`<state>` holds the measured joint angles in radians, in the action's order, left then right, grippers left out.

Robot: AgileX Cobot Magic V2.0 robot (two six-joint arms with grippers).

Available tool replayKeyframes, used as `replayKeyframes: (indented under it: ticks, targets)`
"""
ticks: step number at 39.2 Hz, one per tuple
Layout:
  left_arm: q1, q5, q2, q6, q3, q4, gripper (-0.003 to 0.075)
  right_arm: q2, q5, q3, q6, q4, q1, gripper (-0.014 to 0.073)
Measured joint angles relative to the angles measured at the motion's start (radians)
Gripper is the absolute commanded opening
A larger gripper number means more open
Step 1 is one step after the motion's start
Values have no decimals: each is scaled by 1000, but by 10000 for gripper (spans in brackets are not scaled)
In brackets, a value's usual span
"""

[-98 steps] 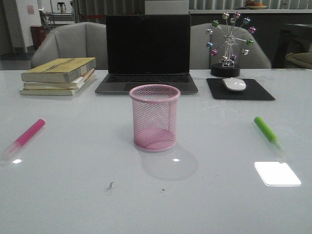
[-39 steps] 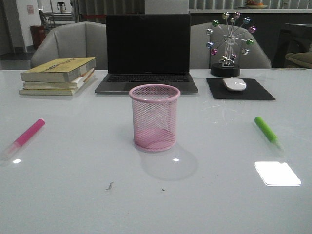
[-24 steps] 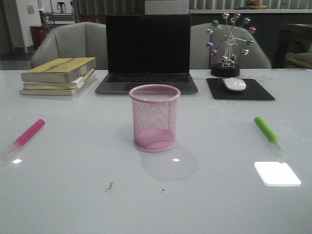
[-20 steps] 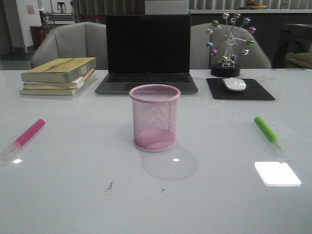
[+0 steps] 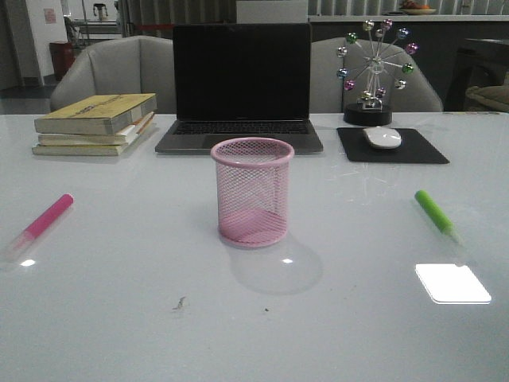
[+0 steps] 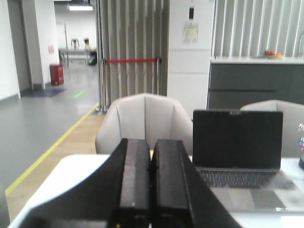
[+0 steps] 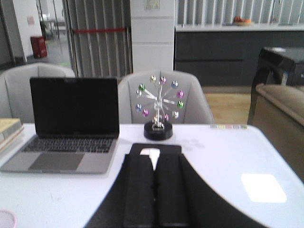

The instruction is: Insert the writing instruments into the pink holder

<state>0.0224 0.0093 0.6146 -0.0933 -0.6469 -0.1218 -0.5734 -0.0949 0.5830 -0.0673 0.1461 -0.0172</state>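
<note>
The pink holder stands upright and empty at the middle of the table. A hot pink marker lies flat far to its left, pale cap toward the front edge. The bright green marker lies flat far to its right. Neither arm shows in the front view. My left gripper is shut, its two black fingers pressed together with nothing between them, facing a chair and the laptop. My right gripper is shut and empty too, facing the mouse pad. A sliver of the holder's rim shows in the right wrist view.
An open dark laptop stands behind the holder. A stack of books lies at the back left. At the back right are a black mouse pad with a white mouse and a ball ornament.
</note>
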Motion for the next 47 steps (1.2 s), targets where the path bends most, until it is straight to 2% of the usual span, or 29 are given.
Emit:
replayKeyframes:
  ticks: [5,8,11,17,20,24,35,42,47]
  targets:
    - [0,29,75,0,-2,-3,92,-56,-20,0,0,0,0,52]
    - [0,41,107,0,-2,-17,110,-86,-31,0,0,0,0,93]
    - [0,44,124,0,-2,-36,162,-107,-42,0,0,0,0,215]
    - [0,49,143,0,-2,-49,370,-148,-46,0,0,0,0,517]
    - [0,57,143,0,-2,-49,454,-166,-46,0,0,0,0,584]
    - [0,62,143,0,-2,-49,471,-184,-46,0,0,0,0,582]
    - [0,62,143,0,-2,-51,403,-206,-51,0,0,1,0,582]
    - [0,62,143,0,-2,-51,363,-280,-236,65,0,2,7,582]
    - [0,62,143,0,-2,-51,362,-373,-355,156,0,2,24,582]
